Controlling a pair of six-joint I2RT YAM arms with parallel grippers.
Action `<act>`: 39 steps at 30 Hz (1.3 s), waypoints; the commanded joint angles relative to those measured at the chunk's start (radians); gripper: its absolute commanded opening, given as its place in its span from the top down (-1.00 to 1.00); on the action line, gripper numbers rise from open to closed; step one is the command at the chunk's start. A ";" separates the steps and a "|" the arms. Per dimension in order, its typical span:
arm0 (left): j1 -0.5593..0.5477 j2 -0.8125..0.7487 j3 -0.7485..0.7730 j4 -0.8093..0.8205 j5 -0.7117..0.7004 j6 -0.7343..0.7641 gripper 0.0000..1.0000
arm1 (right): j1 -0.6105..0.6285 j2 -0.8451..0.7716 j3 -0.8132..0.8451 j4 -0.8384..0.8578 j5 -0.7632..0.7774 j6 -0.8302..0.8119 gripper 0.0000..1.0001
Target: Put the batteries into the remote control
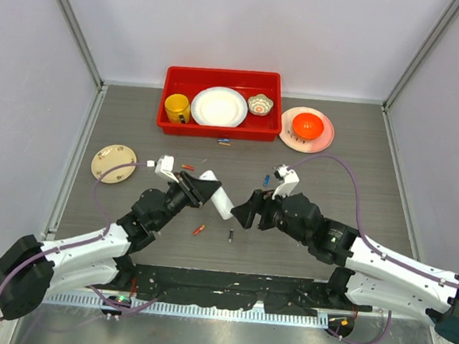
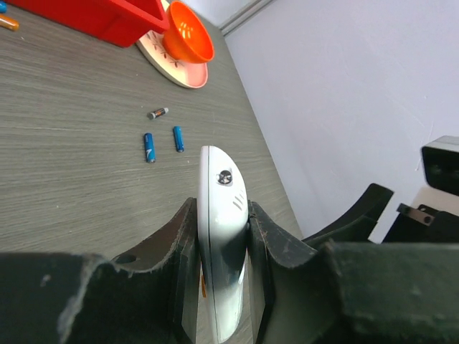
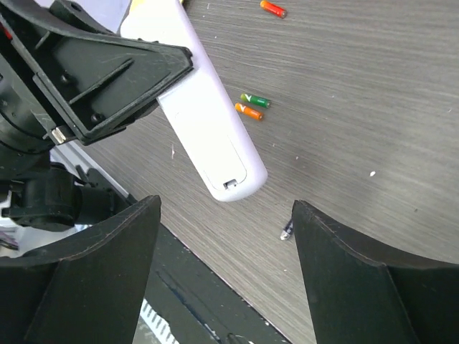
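While my left gripper (image 1: 202,189) pinches it by its front and back faces, the remote control (image 1: 220,199) tilts over mid-table. Loose batteries (image 3: 249,112) lie round it: a black one (image 1: 231,235) at 5 o'clock, an orange one (image 1: 199,229) at 7, a red one (image 1: 188,167) at 11. At 12 o'clock the red tray (image 1: 222,77) holds a yellow mug (image 1: 176,107), white plate (image 1: 219,106) and small bowl (image 1: 260,104). My right gripper (image 1: 244,211), at 3 o'clock, is spread wide and empty.

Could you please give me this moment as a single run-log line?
left fingers: shut on remote control | right fingers: open, empty | batteries: loose on table
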 commanded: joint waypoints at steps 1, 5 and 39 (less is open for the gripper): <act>0.004 0.007 -0.031 0.207 -0.031 0.016 1.00 | -0.004 -0.040 -0.067 0.221 0.027 0.134 -0.57; 0.004 0.059 -0.066 0.313 -0.054 0.053 1.00 | -0.012 -0.039 -0.127 0.245 0.043 0.207 -0.38; -0.018 0.516 -0.158 0.874 -0.224 0.228 0.99 | -0.236 0.590 -0.322 1.129 -0.460 0.569 -0.11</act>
